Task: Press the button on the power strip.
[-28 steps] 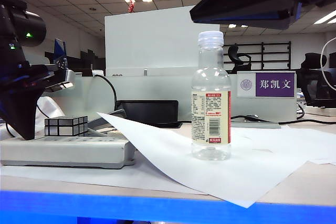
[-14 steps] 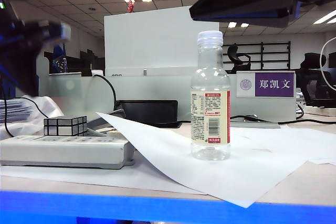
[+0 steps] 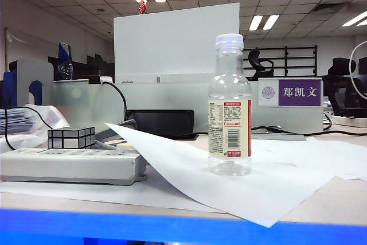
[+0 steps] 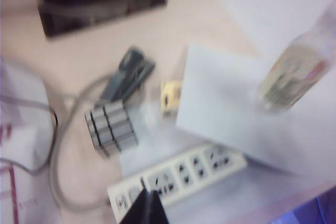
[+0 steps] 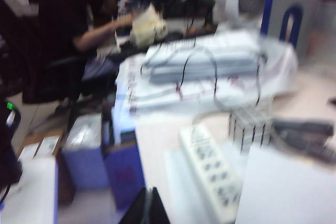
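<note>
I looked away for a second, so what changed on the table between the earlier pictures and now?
The left arm lifted off the power strip and left the exterior view; its end effector now hangs above. The right end effector rose too. Power strip, bottle and mirror cube stayed put.

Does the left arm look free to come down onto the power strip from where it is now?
Probably yes. The left gripper hangs above the power strip, jaws apparently together, with the strip's socket face uncovered beneath it. The mirror cube and the paper sheet lie beside the strip, not over it.
</note>
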{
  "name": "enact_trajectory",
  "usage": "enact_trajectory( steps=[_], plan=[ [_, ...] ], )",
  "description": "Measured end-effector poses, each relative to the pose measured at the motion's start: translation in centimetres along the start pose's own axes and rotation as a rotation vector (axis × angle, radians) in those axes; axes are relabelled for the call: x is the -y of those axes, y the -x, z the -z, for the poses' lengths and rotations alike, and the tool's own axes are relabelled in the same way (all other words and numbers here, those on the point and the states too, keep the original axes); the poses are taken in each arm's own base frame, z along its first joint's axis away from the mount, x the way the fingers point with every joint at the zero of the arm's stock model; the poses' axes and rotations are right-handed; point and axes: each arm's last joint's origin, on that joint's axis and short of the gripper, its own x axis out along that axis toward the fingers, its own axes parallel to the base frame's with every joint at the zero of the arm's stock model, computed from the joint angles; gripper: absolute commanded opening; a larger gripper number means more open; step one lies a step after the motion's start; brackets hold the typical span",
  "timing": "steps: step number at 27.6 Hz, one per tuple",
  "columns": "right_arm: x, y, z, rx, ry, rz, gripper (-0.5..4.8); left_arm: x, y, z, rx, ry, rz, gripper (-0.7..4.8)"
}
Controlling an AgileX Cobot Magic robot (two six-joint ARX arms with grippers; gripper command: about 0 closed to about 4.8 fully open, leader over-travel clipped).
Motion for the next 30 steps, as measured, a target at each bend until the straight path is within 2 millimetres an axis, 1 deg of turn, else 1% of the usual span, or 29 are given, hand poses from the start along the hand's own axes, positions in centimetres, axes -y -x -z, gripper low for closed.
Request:
enact_trajectory(
  steps=[2, 5, 8, 12, 13, 14, 16, 18, 20, 21, 22, 23, 24, 28, 30],
  plan=[
    [0.0, 0.5, -0.7, 0.049, 0.02, 0.014, 0.03, 0.8, 1.5, 0.6, 0.074, -0.017, -0.01, -0.05],
    [0.1, 1.3, -1.6, 0.117, 0.026, 0.042, 0.03, 2.0, 3.8, 2.1, 0.154, -0.009, -0.028, -0.05],
    [0.2, 2.4, -2.3, 0.167, 0.023, 0.078, 0.04, 2.9, 5.3, 3.5, 0.235, -0.01, -0.041, -0.05],
    [0.2, 4.3, -3.4, 0.243, 0.04, 0.137, 0.03, 4.3, 7.1, 6.5, 0.312, 0.008, -0.062, -0.05],
    [0.0, 5.4, -3.9, 0.284, 0.063, 0.188, 0.04, 4.8, 8.0, 7.6, 0.364, 0.011, -0.105, -0.05],
    [0.0, 6.0, -4.0, 0.301, 0.071, 0.225, 0.03, 5.1, 8.4, 8.3, 0.396, 0.009, -0.133, -0.05],
    [-0.3, 7.8, -4.3, 0.335, 0.079, 0.36, 0.03, 6.0, 9.5, 11.0, 0.475, 0.012, -0.214, -0.05],
    [-0.7, 9.4, -4.1, 0.348, 0.08, 0.48, 0.03, 6.5, 9.8, 12.7, 0.524, 0.007, -0.235, -0.05],
    [-1.3, 10.6, -3.5, 0.34, 0.08, 0.547, 0.03, 6.7, 9.5, 13.8, 0.558, 0.03, -0.231, -0.05],
    [-1.4, 10.9, -3.2, 0.338, 0.078, 0.568, 0.03, 6.6, 9.2, 13.9, 0.548, 0.054, -0.223, -0.05],
    [-1.6, 11.4, -2.3, 0.34, 0.071, 0.606, 0.03, 6.4, 8.4, 14.2, 0.532, 0.1, -0.209, -0.05],
    [-1.7, 11.7, -1.8, 0.345, 0.057, 0.621, 0.03, 6.3, 8.0, 14.3, 0.525, 0.118, -0.195, -0.05],
    [-1.8, 12.1, -0.7, 0.368, 0.01, 0.652, 0.03, 6.1, 7.1, 14.5, 0.528, 0.132, -0.16, -0.05],
    [-1.3, 12.2, 0.4, 0.368, -0.108, 0.704, 0.03, 5.8, 6.1, 14.4, 0.588, 0.133, -0.106, -0.05],
    [-1.1, 12.1, 0.6, 0.36, -0.139, 0.7, 0.03, 5.8, 5.9, 14.3, 0.613, 0.147, -0.102, -0.05]
  ],
)
